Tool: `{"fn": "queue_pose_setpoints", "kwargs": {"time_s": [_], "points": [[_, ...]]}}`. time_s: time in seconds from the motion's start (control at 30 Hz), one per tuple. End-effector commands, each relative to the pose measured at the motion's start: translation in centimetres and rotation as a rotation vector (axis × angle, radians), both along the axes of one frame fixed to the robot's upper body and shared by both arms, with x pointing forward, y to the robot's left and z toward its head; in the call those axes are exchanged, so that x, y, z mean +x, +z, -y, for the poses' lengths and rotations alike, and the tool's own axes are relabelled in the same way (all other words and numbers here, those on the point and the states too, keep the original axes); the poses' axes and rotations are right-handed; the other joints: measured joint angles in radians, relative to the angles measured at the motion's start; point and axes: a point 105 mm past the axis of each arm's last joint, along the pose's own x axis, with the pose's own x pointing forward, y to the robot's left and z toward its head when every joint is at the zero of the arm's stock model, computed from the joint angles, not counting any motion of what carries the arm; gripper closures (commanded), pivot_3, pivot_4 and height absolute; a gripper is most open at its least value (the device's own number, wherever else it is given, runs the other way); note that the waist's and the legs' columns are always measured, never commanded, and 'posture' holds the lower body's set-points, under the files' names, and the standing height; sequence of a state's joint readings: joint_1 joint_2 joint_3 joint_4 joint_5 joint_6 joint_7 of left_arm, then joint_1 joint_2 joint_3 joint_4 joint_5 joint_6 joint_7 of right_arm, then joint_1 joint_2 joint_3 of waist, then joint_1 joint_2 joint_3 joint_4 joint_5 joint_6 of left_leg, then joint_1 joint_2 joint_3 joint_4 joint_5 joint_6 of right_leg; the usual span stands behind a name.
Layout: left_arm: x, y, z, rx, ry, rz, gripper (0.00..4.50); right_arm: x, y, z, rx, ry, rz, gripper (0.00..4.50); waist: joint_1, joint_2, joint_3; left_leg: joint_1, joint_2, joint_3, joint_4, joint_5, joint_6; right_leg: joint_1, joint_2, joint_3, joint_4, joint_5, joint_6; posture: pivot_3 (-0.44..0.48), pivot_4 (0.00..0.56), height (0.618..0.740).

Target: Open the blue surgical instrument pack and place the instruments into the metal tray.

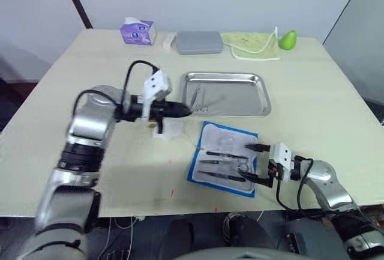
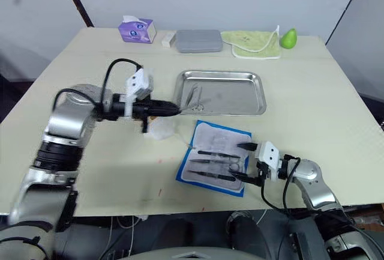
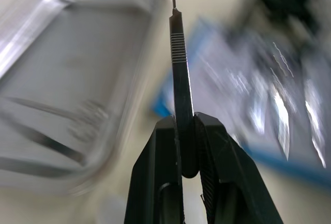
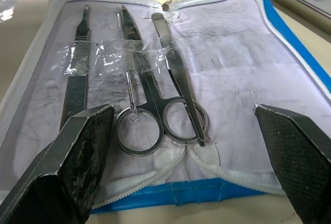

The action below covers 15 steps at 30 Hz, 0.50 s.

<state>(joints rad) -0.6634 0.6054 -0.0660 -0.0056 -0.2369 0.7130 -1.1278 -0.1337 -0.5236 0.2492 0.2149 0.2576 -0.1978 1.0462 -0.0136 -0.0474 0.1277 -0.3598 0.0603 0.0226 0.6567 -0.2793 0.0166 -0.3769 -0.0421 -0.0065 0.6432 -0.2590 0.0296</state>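
Head pair overlooks table; wrist cameras close, along claws.

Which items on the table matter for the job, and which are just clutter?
Job: opened blue surgical instrument pack, instruments in it, scalpel handle in left gripper, metal tray.
Clutter: purple tissue box, grey case, green cloth, pear.

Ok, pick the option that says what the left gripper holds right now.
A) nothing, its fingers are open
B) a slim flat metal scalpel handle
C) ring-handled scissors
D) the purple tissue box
B: in the left wrist view the left gripper is shut on a slim scalpel handle with a ribbed grip, near the metal tray.
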Motion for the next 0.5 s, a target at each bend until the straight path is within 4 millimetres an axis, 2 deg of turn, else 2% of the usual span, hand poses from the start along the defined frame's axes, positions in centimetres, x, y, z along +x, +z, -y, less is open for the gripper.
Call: {"fn": "queue_pose_setpoints", "kwargs": {"time_s": [0.03, 0.27, 0.33, 0.4, 0.5], "points": [[1.2, 1.4, 1.1, -0.03, 0.245, 0.045, 4.48, -2.9, -7.3, 2.9, -0.231, -0.063, -0.28, 0.0, -0.001, 0.0, 0.0, 0.0, -0.002, 0.0, 0.0, 0.0, 0.0, 0.0, 0.0, 0.0, 0.0, 0.001, 0.001, 0.0, 0.15, 0.736], [4.6, 1.9, 3.6, -0.126, 0.637, 0.06, 4.48, -2.8, -6.5, 3.0, -0.232, -0.056, -0.274, 0.0, 0.005, -0.001, 0.0, -0.001, -0.005, 0.0, 0.0, 0.0, 0.0, 0.001, 0.0, -0.001, 0.0, 0.004, 0.001, 0.0, 0.15, 0.736], [5.2, 1.6, 4.6, -0.127, 0.707, 0.034, 4.48, -2.7, -6.2, 3.0, -0.234, -0.054, -0.273, 0.0, 0.007, -0.003, -0.002, -0.001, -0.006, -0.001, 0.0, 0.0, 0.0, 0.001, 0.0, -0.001, 0.0, 0.004, 0.002, 0.0, 0.15, 0.736], [5.8, 1.0, 5.6, -0.122, 0.756, 0.003, 4.48, -2.6, -6.1, 3.0, -0.237, -0.053, -0.274, 0.0, 0.004, 0.003, 0.001, -0.001, -0.007, 0.0, 0.0, 0.0, 0.0, 0.001, -0.001, 0.0, 0.0, 0.004, 0.002, 0.0, 0.15, 0.736], [6.7, 0.4, 6.6, -0.13, 0.841, -0.036, 4.48, -2.5, -5.8, 2.9, -0.239, -0.051, -0.272, 0.0, 0.005, 0.004, 0.002, -0.001, -0.007, -0.001, -0.002, 0.0, 0.0, 0.001, -0.001, -0.001, 0.0, 0.004, 0.001, 0.0, 0.15, 0.736]]}}
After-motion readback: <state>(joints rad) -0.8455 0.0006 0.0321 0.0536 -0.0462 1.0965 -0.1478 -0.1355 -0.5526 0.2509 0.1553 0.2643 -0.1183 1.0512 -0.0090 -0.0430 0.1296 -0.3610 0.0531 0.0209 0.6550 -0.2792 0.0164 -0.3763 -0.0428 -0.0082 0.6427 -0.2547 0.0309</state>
